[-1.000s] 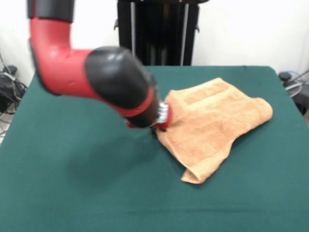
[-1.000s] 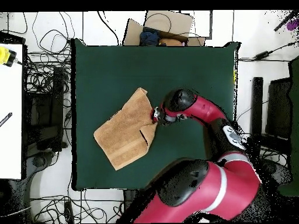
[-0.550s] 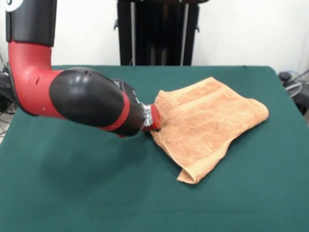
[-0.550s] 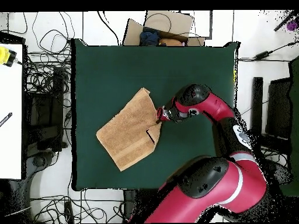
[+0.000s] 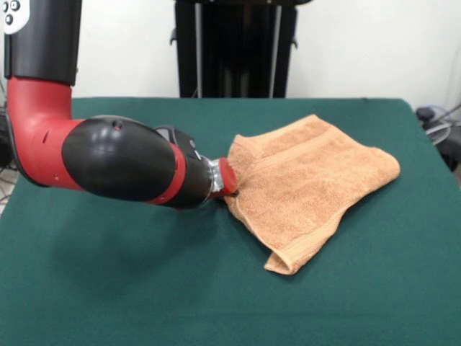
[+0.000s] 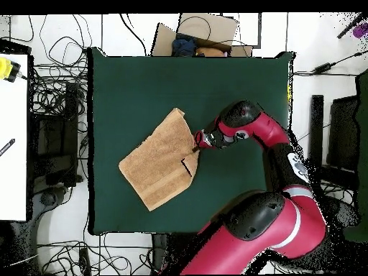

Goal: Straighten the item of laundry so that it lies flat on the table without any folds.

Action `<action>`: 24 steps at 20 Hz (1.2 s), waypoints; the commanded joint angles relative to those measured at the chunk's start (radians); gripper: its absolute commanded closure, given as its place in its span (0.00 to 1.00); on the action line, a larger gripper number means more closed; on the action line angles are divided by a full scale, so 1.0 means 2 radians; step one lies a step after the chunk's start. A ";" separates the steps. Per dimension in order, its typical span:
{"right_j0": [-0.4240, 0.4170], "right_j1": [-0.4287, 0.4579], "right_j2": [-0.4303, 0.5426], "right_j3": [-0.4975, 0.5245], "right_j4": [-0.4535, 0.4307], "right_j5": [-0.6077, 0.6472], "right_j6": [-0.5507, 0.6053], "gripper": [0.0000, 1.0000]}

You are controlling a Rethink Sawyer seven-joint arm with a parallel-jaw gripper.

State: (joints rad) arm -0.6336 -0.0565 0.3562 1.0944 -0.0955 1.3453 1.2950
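The item of laundry (image 5: 310,187) is an orange-tan terry towel lying folded over on itself on the green table (image 5: 108,288), right of centre in the front view. A doubled flap points toward the near edge. In the overhead view the towel (image 6: 158,162) lies left of centre as a tilted, uneven shape. My gripper (image 5: 229,189) is low at the towel's left edge in the front view, its tip hidden behind the arm's red wrist and the cloth. From overhead the gripper (image 6: 195,146) meets the towel's right edge.
The arm's thick black and red forearm (image 5: 122,158) lies low across the table's left half. A black stand (image 5: 234,47) rises behind the table. In the overhead view a cardboard box (image 6: 198,32) sits beyond the top edge, with cables (image 6: 57,93) and a white desk (image 6: 13,136) on the left.
The arm has swung and lowered, its forearm now lying flatter over the table. The towel's gripped edge has shifted slightly toward the arm, dragging the cloth a little with it.
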 commanded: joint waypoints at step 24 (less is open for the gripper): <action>0.059 -0.132 -0.024 0.025 -0.126 -0.110 0.052 0.00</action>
State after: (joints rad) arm -0.5587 -0.2229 0.3534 1.0955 -0.2880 1.2023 1.2948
